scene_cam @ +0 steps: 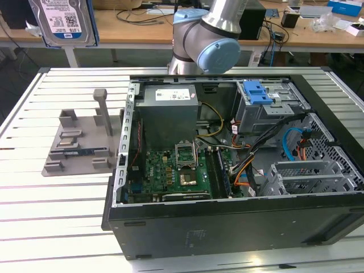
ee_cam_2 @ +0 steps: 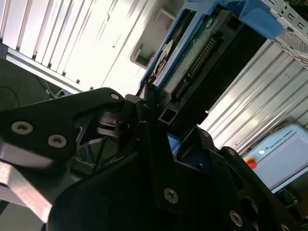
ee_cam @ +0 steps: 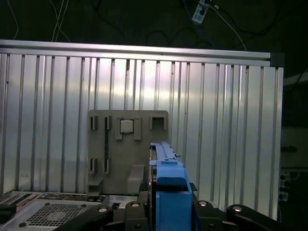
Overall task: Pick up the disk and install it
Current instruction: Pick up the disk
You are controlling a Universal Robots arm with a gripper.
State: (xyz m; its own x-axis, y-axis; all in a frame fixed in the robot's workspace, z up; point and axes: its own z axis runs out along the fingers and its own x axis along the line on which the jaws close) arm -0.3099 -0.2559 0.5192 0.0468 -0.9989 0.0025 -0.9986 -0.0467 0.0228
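**Disk held aloft in the claw, away from the open case**

The disk [scene_cam: 62, 21] hangs in the air at the exterior view's upper left. Its label faces the camera and its blue frame shows down both sides. It is well apart from the computer case [scene_cam: 227, 222] and higher than everything standing on the surface [scene_cam: 57, 227].

In the second wrist view the disk [ee_cam_2: 190, 53] shows its connector edge and blue frame. The claw [ee_cam_2: 163, 118] is pinching it, closed on it from two sides. In the first wrist view the disk [ee_cam: 168, 185] is seen edge-on, a narrow blue strip standing between the two halves of the claw [ee_cam: 169, 214].

The arm [scene_cam: 207, 37] rises behind the far side of the case. The case lies on its side on the slatted metal surface with its panel off. Inside it are a grey power-supply box [scene_cam: 168, 111], a green motherboard [scene_cam: 176, 170] and, toward the exterior view's right, a blue latch [scene_cam: 257, 91] on top of the drive cage [scene_cam: 267, 111].

A grey fixture [scene_cam: 79, 142] sits just beside the case on the exterior view's left. In the first wrist view this fixture [ee_cam: 127, 159] carries a small silver square part [ee_cam: 126, 126] in one of its slots.
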